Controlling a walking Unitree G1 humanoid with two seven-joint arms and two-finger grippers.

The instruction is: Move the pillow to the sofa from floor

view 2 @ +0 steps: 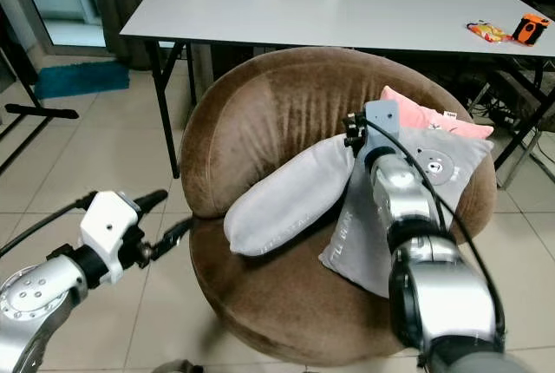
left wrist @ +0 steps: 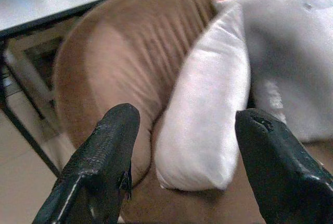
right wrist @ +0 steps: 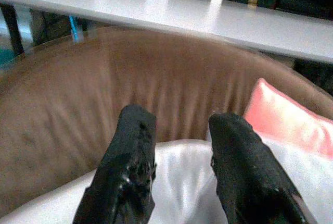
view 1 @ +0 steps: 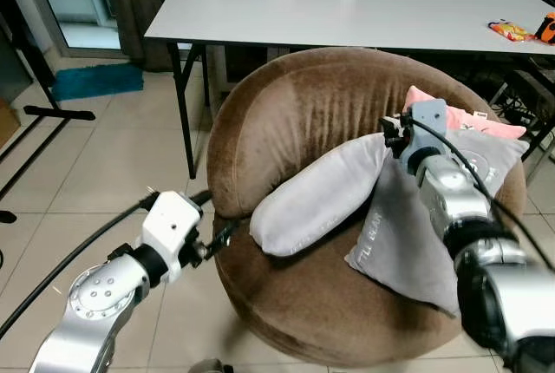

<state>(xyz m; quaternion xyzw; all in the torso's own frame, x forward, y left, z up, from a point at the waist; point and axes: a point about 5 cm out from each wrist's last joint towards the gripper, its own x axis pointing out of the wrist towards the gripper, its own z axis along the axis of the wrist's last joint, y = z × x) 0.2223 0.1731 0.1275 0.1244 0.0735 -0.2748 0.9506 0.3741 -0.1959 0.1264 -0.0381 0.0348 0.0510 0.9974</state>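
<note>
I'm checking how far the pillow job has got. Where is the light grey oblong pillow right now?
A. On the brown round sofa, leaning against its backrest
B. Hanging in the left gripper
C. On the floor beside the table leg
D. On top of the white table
A: the light grey pillow lies on the seat of the brown sofa, leaning against its backrest, with the right gripper open just above its upper end.

In front of me a round brown sofa [view 1: 295,121] stands on the tiled floor [view 1: 113,173]. On its seat a light grey pillow [view 1: 316,195] leans against the backrest, touching a darker grey cushion [view 1: 395,238], with a pink cushion [view 1: 464,117] behind that one. Beyond the sofa, a white table [view 1: 347,13] carries an orange object [view 1: 546,28] and a small packet [view 1: 509,30] near its far right end.
</note>
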